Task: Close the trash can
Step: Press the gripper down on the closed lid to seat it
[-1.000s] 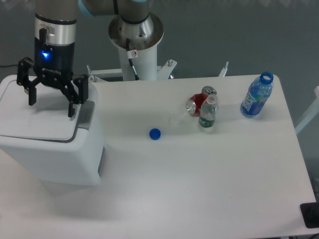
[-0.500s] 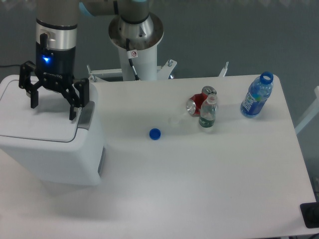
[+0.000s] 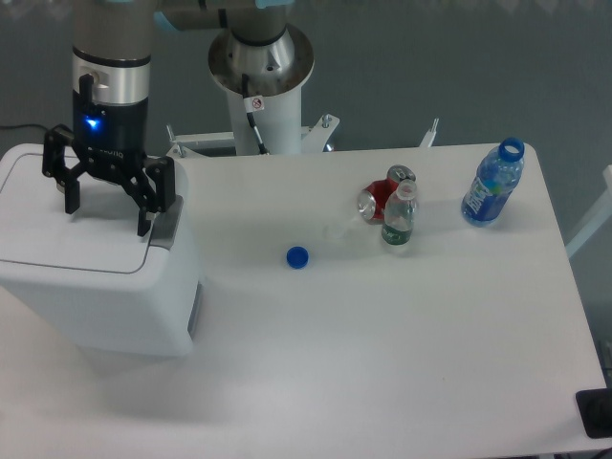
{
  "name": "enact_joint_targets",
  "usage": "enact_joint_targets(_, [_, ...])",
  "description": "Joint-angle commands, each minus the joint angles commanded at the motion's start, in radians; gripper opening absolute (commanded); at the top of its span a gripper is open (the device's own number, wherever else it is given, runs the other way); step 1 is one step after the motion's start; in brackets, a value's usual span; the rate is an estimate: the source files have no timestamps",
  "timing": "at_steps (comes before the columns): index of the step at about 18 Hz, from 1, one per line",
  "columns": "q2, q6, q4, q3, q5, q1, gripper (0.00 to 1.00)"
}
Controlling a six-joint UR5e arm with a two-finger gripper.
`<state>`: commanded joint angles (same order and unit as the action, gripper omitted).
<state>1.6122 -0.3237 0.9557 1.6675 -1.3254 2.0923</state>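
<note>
The trash can is a large boxy white bin at the left edge of the table. Its flat white lid lies down flat on top, with a grey latch tab at the right rim. My gripper hangs tilted over the lid, open and empty, its two black fingers spread wide. The right fingertip is close to the latch tab. I cannot tell whether the fingertips touch the lid.
A blue bottle cap lies on the table. A red can lies on its side beside a small green-label bottle. A blue open bottle stands at the far right. The robot base stands behind.
My gripper has shifted slightly right and a little down over the lid, still open. The trash can and the other objects have not moved.
</note>
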Motion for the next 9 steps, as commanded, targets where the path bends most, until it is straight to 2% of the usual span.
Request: enact_joint_targets(9, [-0.003,-0.020,0.002,0.011,0.000,0.000,1.00])
